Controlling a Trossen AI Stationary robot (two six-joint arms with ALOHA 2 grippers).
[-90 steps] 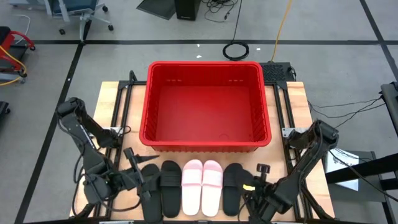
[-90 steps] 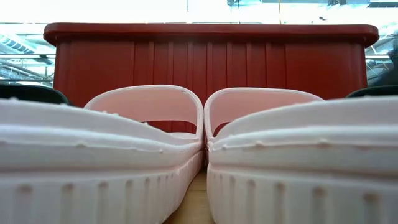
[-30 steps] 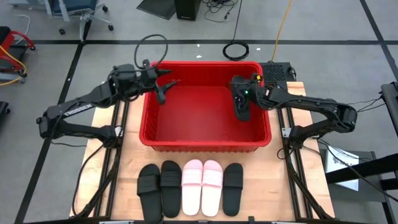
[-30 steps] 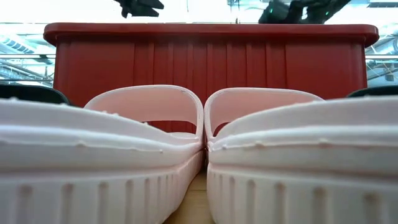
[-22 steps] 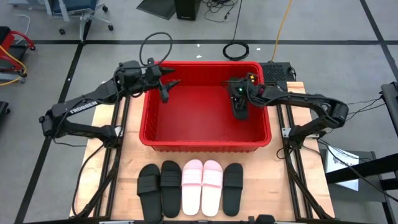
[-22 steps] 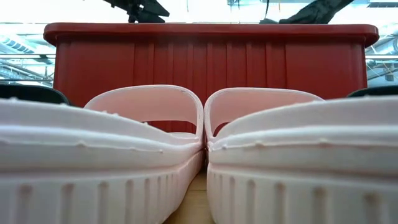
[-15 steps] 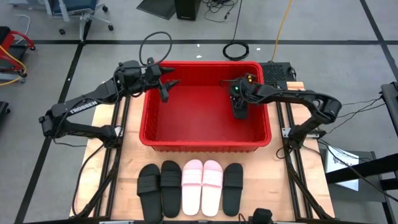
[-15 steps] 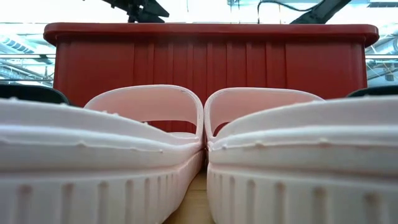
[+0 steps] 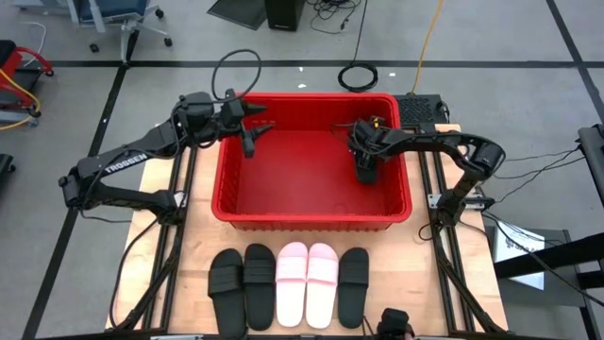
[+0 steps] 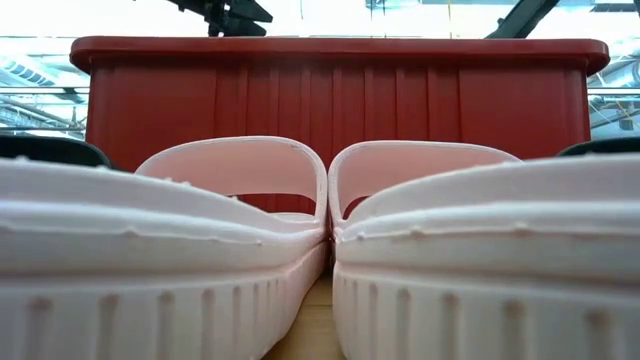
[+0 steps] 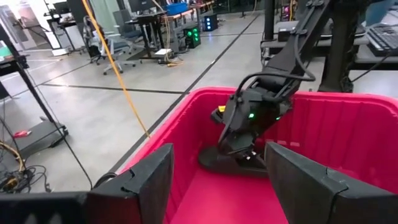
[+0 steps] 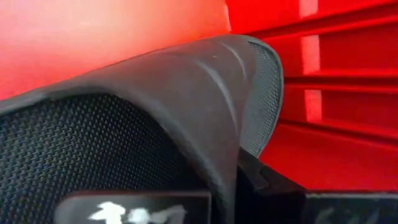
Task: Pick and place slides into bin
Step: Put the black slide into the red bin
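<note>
The red bin [image 9: 311,215] stands mid-table. My right gripper [image 9: 366,168] reaches down inside it near its far right wall and is shut on a black slide [image 11: 214,160], which fills the right wrist view [image 12: 155,124]. My left gripper [image 9: 255,132] hovers open over the bin's far left corner, holding nothing; from its wrist view I see the right gripper [image 11: 249,146] between its fingers. Five slides lie sole-down in a row on the near table: two black [image 9: 243,283], two pink [image 9: 307,281], one black [image 9: 353,283]. The pink pair [image 10: 160,250] fills the low view. My right gripper holds the black slide by its wide strap [image 12: 211,124]; the strap hides the fingertips. The fingers slant down from above, from the table's right side. The slide hangs low in the bin below the gripper [image 11: 217,163]; whether it touches the floor I cannot tell.
The bin's thick rim [image 10: 340,48] and high walls ring my right gripper. Bare wood shows between the bin and the row of slides [image 9: 311,236]. Cables and the arms' mounts flank the table [image 9: 444,203].
My right gripper has gone down into the bin with the black slide, tipping more steeply downward; in the low view its hand has sunk below the rim. The slide has stayed in the hold. My left gripper has kept its place, open.
</note>
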